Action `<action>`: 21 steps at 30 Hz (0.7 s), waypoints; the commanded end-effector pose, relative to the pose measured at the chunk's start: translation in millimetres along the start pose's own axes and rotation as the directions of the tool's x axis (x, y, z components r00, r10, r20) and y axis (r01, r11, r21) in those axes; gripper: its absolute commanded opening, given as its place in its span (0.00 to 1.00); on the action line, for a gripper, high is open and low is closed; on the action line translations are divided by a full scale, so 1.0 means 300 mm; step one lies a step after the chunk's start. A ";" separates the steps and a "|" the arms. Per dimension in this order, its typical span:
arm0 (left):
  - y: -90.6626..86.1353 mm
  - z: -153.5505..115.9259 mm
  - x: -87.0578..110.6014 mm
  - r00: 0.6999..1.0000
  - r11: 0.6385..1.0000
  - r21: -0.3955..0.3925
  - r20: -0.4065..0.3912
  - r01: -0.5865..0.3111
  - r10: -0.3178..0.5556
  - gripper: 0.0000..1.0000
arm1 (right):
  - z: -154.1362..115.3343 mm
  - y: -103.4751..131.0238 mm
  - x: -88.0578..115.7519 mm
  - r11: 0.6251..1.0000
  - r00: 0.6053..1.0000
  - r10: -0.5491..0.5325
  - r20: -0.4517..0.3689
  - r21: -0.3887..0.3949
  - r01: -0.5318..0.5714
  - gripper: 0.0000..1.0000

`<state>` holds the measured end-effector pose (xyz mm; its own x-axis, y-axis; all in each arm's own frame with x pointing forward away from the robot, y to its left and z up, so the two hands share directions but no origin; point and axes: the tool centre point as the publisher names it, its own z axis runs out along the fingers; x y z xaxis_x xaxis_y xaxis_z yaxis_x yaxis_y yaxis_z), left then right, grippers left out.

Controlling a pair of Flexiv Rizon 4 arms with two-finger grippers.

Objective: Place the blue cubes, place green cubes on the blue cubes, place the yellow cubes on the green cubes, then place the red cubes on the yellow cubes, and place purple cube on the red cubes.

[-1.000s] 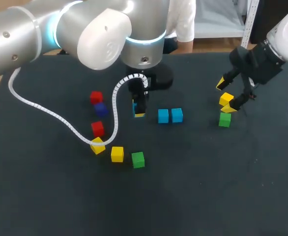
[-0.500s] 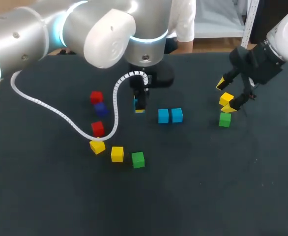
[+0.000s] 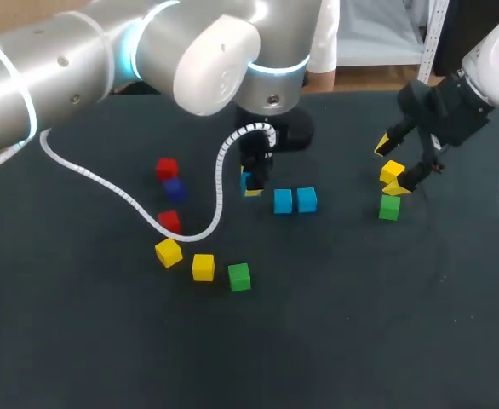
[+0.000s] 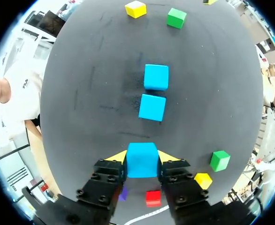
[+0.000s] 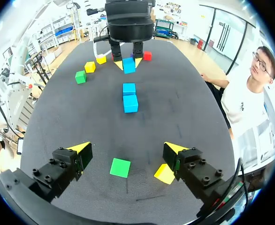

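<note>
Your left gripper (image 4: 142, 156) is clamped on a blue cube (image 4: 141, 164) (both yellow tips press its sides). In the head view, two more blue cubes (image 3: 283, 201) sit side by side at its 4 o'clock. Your right gripper (image 5: 127, 149) hangs spread wide above a green cube (image 5: 120, 167) and a yellow cube (image 5: 165, 174).

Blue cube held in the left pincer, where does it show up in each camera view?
Head view: blue cube in the left pincer, just left of the pair of blue cubes.
Left wrist view: cube between that pincer's yellow tips, the pair ahead of it.
Right wrist view: cube far ahead, beyond the pair, in the other arm's pincer.
Shared landmark: that blue pair.
</note>
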<state>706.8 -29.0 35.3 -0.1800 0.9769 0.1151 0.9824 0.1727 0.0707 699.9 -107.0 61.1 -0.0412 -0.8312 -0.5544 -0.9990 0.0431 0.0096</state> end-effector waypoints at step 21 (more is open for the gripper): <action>-0.040 0.066 -0.003 1.000 1.000 0.004 0.022 -0.023 0.023 0.00 | 0.000 0.001 0.000 1.000 1.000 0.000 0.000 0.001 0.000 1.00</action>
<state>692.5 -29.2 18.2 -0.1594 0.9827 0.0941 0.9857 0.1532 0.0701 699.9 -106.9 61.1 -0.0412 -0.8312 -0.5544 -0.9990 0.0430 0.0096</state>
